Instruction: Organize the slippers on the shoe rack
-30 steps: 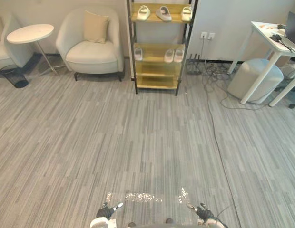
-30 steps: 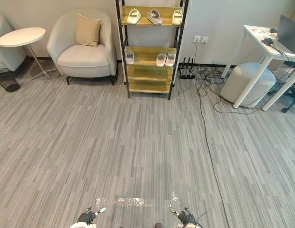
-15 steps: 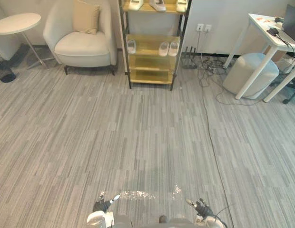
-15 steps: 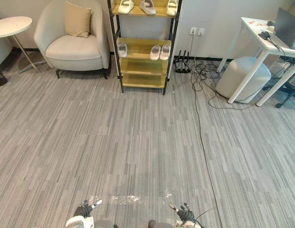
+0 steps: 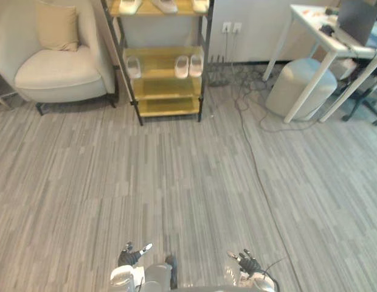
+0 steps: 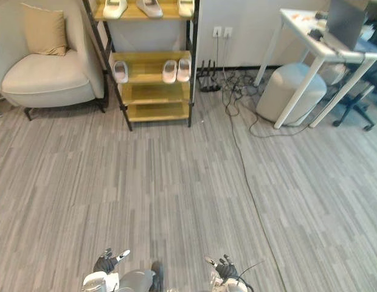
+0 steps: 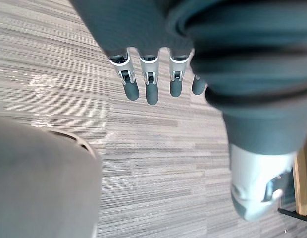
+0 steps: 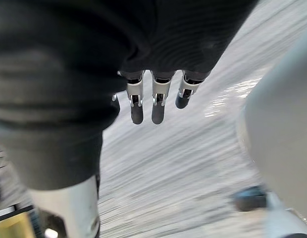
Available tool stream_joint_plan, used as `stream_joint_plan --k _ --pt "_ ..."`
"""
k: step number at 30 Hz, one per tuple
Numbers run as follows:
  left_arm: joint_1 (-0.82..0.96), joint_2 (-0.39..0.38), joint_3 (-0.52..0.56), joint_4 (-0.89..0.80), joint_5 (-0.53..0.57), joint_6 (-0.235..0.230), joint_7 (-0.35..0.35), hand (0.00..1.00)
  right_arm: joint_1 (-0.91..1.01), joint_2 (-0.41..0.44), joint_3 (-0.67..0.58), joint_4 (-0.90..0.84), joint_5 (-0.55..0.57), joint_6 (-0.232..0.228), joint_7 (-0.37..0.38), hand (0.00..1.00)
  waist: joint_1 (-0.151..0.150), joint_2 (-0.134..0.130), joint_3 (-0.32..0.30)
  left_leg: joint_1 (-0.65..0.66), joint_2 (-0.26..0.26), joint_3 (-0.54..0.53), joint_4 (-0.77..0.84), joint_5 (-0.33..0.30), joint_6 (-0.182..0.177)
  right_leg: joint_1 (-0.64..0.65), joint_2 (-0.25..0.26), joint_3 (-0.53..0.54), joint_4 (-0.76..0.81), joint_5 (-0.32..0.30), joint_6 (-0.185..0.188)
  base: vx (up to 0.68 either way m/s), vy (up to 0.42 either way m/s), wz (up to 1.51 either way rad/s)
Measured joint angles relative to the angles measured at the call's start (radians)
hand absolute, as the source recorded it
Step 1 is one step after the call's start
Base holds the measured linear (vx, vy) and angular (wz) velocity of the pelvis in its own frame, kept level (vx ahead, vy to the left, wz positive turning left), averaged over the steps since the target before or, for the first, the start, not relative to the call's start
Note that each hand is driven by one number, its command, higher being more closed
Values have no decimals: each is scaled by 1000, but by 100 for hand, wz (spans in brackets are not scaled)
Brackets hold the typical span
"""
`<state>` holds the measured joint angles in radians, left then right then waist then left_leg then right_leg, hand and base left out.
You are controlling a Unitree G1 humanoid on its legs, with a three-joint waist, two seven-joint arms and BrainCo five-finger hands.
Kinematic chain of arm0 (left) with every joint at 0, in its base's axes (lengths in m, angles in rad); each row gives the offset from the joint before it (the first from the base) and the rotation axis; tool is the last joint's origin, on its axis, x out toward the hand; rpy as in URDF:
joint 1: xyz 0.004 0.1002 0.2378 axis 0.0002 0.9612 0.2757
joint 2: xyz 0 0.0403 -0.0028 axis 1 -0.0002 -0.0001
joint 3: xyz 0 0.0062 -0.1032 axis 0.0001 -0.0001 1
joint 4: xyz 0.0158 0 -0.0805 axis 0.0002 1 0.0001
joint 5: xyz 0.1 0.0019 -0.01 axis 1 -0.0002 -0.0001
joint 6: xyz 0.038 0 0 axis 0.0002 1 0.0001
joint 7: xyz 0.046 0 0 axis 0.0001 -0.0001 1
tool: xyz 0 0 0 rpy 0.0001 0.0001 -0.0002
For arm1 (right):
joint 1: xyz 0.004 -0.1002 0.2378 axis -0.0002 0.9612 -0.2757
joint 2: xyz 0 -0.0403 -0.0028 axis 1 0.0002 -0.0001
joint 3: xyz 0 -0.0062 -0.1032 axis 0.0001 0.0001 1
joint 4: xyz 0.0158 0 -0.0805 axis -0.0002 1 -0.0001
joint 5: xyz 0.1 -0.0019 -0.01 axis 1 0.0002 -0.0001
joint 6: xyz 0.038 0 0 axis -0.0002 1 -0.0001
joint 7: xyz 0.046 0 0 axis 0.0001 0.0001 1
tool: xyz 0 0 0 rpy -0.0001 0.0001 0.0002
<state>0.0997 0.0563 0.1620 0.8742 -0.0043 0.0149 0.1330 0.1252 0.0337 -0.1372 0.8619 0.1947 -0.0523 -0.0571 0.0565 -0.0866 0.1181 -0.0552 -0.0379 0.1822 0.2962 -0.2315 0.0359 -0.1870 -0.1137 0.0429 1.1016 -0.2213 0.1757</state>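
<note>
1. The grey floor is the biggest thing here. A wide stretch of it lies between the robot and the shoe rack, so the step in hand looks like the walk-up, with nothing tidied yet.
2. The armchair stands just beside the rack's left side. Drifting left on the approach could catch it.
3. The shoe rack is tall and narrow and stands against the wall. Arriving too fast or off-centre could bump its frame and shake its load loose.
4. A tangle of cables lies on the floor to the right of the rack. It is a trip risk if the path strays that way.
5. Three slippers sit on the top shelf. On the shelf below, a lone slipper lies at the left and a pair at the right. A careless grab at one could push its neighbour off.
6. The left hand and right hand hang low — fingers straight, both empty.
</note>
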Motion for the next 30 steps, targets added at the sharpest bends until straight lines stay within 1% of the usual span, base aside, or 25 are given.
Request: stream_joint_plan --k 1,2,3,5,6,7,8,9,10,11,12,14,15,16,17,18,19,22,24,25,26,27,28,29,30 --pt "-2 -1 -1 1 0 0 0 0 3 0 0 -10 0 0 1 0 0 1 1 30 1 -2 -16 -8 2 -25 -8 -25 16 -7 -22 536 56 12" --pt "-7 -8 -1 0 -1 1 0 0 9 1 0 -35 0 -6 5 0 -1 10 4 100 11 -11 -57 -30 3 -96 -12 -81 12 -29 -69 516 15 12" --pt "-11 -18 -1 0 -4 1 0 0 12 0 -2 -63 0 -10 6 0 -6 20 11 148 25 -25 -84 -47 -9 -156 -4 -124 -56 -43 -92 620 -13 24" --pt "-22 -40 1 2 -14 1 0 0 -4 -14 -13 -63 -1 -19 8 0 -18 42 23 215 53 -44 -109 -73 -9 -213 28 -150 -235 -51 -110 558 -51 39" --pt "-38 -62 -1 10 -18 2 -1 0 -18 -35 -17 -57 0 -17 7 0 -28 65 32 255 79 -64 -145 -76 -8 -233 71 -128 -450 -14 -127 486 -77 46" --pt "-43 -69 -2 12 -18 2 -1 0 -19 -40 -17 -55 0 -17 7 0 -33 69 35 269 85 -71 -155 -76 -8 -234 82 -112 -524 11 -126 747 -203 90" --pt "-49 -77 -6 22 -18 0 -3 0 -22 -43 -18 -42 0 -15 5 0 -51 62 34 296 82 -114 -177 -77 -11 -223 101 -26 -766 126 -123 632 -231 84" --pt "-49 -77 -4 22 -18 0 -3 0 -16 -43 -17 -30 0 -13 4 0 -57 47 34 321 74 -130 -181 -85 -24 -213 98 3 -848 194 -125 816 -345 107" --pt "-56 -101 2 47 -17 2 -3 0 -23 -63 -20 -13 0 -5 2 0 -66 72 39 360 105 -168 -157 -110 -63 -204 115 -3 -785 297 -148 680 -281 67" --pt "-58 -114 1 52 -18 2 -4 0 -27 -78 -21 -14 0 0 0 0 -61 105 36 350 134 -168 -118 -100 -79 -202 133 -24 -747 262 -169 796 -317 52" --pt "-60 -119 0 46 -17 -1 -4 0 -33 -79 -24 -19 -1 0 0 0 -55 118 37 327 152 -165 -47 -63 -87 -192 143 -44 -719 217 -190 736 -274 28" --pt "-71 -121 17 41 -17 0 -1 0 -34 -77 -23 -23 0 1 -1 0 -60 124 42 227 175 -181 195 28 -78 -127 145 -82 -735 167 -210 471 -196 38" --pt "-72 -121 17 41 -17 0 -2 0 -32 -77 -23 -24 0 2 -1 0 -62 125 43 203 181 -184 256 54 -77 -105 146 -90 -746 160 -213 411 -166 53" --pt "-74 -119 17 30 -17 0 -4 0 -19 -76 -13 -41 2 2 -4 0 -54 128 52 97 223 -185 521 158 -96 4 155 -110 -800 138 -231 491 -186 39" --pt "-70 -118 21 3 -17 -1 -2 0 -10 -67 2 -62 2 1 -5 0 -42 125 65 9 272 -141 724 131 -102 102 171 -118 -850 117 -252 584 -211 31" --pt "-67 -118 22 -3 -17 -1 -2 0 -10 -65 7 -63 2 0 -5 0 -39 122 66 -9 279 -129 751 122 -101 121 173 -118 -859 113 -256 496 -145 16" --pt "-52 -114 20 -49 -17 -1 -2 0 -10 -42 27 -63 2 2 -7 0 -20 104 68 -126 298 -65 808 82 -89 206 170 -120 -905 76 -268 440 -92 10" --pt "-38 -114 17 -92 -17 -2 -2 0 -17 -28 32 -61 3 3 -11 0 -4 105 64 -234 288 -1 700 35 -78 275 163 -117 -954 52 -261 322 -15 2" --pt "-20 -121 28 -117 -17 -8 -1 0 -18 -23 34 -60 3 9 -12 0 13 106 66 -255 206 56 301 35 -73 352 122 -97 -979 20 -226 473 125 -15" --pt "-17 -121 28 -119 -17 -8 -1 0 -19 -23 33 -60 3 9 -12 0 14 105 65 -254 191 53 243 47 -72 357 116 -95 -984 14 -222 458 196 -24" --pt "-7 -120 27 -124 -17 -10 -1 0 -27 -24 33 -55 2 8 -12 0 19 110 59 -251 150 35 30 111 -74 372 102 -77 -996 -14 -200 478 233 -38" --pt "-1 -117 28 -119 -17 -9 -1 0 -28 -27 34 -40 2 8 -12 0 30 121 53 -250 143 16 -38 197 -57 399 101 -55 -998 -44 -178 503 251 -42" --pt "-1 -113 29 -117 -18 -10 -1 0 -29 -28 34 -36 2 8 -13 0 34 122 47 -246 140 18 -36 219 -48 404 98 -47 -997 -51 -174 436 210 -40" --pt "0 -100 41 -113 -17 -9 -1 0 -24 -20 34 -15 1 11 -14 0 40 98 31 -239 117 33 -20 237 -12 420 77 -25 -985 -71 -167 666 264 -21" --pt "0 -86 46 -106 -16 -9 -1 0 -7 9 33 -22 0 14 -14 0 43 56 6 -231 82 62 7 179 -2 386 33 -3 -892 -74 -168 549 208 -19"
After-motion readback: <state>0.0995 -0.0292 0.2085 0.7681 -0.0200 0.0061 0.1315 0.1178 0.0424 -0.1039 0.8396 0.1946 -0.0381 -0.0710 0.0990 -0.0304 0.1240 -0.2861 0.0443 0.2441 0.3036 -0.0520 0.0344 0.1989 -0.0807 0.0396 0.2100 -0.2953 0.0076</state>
